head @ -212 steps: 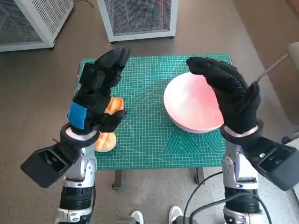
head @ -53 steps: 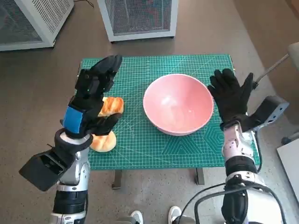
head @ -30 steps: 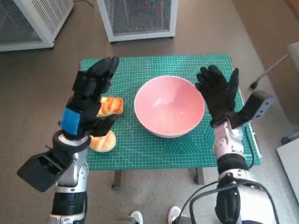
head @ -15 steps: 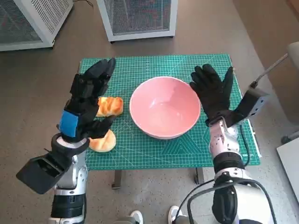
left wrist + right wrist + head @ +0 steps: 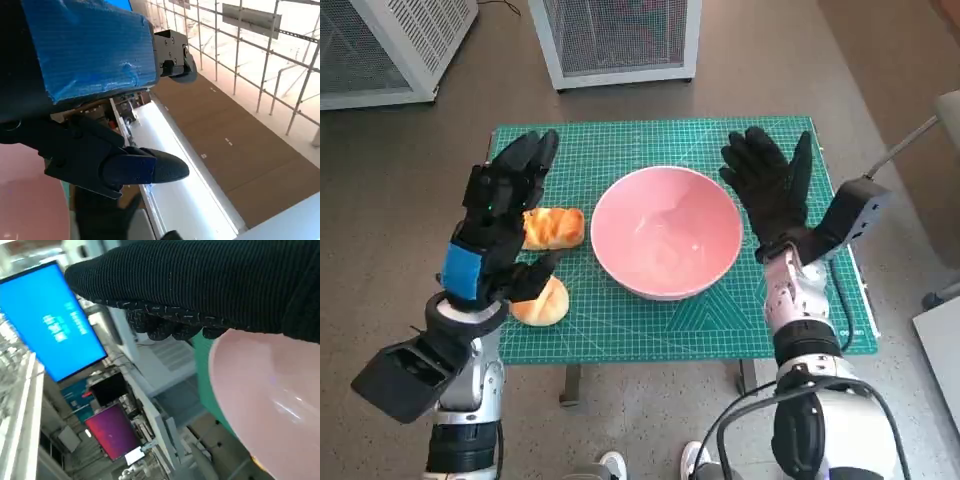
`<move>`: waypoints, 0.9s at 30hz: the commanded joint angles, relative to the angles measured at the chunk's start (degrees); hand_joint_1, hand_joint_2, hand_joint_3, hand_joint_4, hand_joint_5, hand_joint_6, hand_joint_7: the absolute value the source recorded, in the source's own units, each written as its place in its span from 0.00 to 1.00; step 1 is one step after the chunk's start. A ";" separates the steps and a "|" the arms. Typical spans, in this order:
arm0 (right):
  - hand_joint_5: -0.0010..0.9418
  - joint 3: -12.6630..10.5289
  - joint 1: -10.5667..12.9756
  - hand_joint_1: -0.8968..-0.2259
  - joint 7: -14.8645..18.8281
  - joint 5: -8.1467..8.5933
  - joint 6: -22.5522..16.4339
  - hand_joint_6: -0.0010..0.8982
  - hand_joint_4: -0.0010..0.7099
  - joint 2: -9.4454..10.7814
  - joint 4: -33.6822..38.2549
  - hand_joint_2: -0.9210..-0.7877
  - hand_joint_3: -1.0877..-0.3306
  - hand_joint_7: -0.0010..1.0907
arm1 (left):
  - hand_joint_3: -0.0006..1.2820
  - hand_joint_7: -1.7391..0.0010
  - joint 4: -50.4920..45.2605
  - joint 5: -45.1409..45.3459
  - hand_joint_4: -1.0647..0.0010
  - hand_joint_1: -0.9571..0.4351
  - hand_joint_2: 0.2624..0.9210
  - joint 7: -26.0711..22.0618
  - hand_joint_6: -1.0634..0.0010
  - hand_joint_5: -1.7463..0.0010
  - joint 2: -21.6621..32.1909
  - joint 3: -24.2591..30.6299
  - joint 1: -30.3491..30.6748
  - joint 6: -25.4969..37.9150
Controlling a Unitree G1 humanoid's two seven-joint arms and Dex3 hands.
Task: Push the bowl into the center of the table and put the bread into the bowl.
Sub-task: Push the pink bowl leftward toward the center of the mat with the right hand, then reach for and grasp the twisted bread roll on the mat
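I'm sliding the bowl (image 5: 666, 232) left across the mat (image 5: 620, 150) with my right hand (image 5: 767, 190); it's now about mid-table, much closer to the bread (image 5: 553, 227) than 7 s ago. Right hand is flat against the bowl's right rim, fingers spread, travelling left with it. Left hand (image 5: 498, 225) is drifting slightly left and down.

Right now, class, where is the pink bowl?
In the head view, the pink bowl sits near the middle of the green mat, between the bread and the right hand.
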 commanded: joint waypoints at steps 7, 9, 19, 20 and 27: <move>0.01 2.37 2.30 0.76 9.76 0.87 -11.07 0.13 0.45 0.66 -9.32 0.00 0.65 0.53 | 0.26 0.76 0.07 -0.99 0.80 0.27 1.00 0.32 0.92 1.00 1.58 2.12 -0.51 -0.24; 0.01 3.15 3.26 0.78 10.95 0.88 -13.26 0.12 0.46 0.86 -12.05 0.00 0.67 0.55 | 0.26 0.77 0.11 -0.43 0.80 0.27 1.00 0.79 0.91 1.00 2.05 2.59 -0.84 -0.15; 0.02 7.99 9.41 0.77 14.00 0.89 -20.24 0.11 0.51 0.62 -26.58 0.00 0.71 0.63 | 0.27 0.81 0.67 7.23 0.79 0.27 1.00 5.38 0.86 1.00 6.73 5.04 -3.30 0.77; 0.02 8.41 9.93 0.77 14.06 0.93 -20.46 0.11 0.51 0.55 -27.84 0.00 0.71 0.63 | 0.27 0.81 0.92 8.28 0.79 0.27 1.00 5.85 0.86 1.00 7.29 5.15 -3.57 0.73; 0.02 10.44 13.49 0.80 15.01 3.04 -20.12 0.12 0.52 0.39 -36.17 0.04 0.71 0.65 | 0.26 0.83 2.79 24.14 0.83 0.25 1.00 10.35 0.89 1.00 15.25 3.97 -5.67 4.03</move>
